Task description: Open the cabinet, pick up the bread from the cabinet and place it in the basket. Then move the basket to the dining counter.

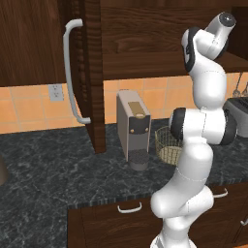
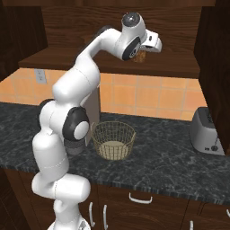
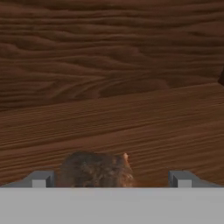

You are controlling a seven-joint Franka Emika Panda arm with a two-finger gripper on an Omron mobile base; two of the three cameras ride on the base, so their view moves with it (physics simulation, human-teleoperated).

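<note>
Inside the open cabinet (image 2: pixel 112 63), the bread (image 3: pixel 96 169) sits on the wooden shelf. The gripper (image 3: pixel 111 179) straddles it, fingers spread wide either side, ready to close. The basket (image 2: pixel 113 139) waits on the granite counter (image 2: pixel 170 157) below.

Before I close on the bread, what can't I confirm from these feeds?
- bread: lower part cut off at the hand view's bottom; in the right base view the end effector covers most of it.
- End effector fingers: just the tips show, so contact with the bread can't be judged.
- basket: the arm hides its right half in the left base view.
</note>
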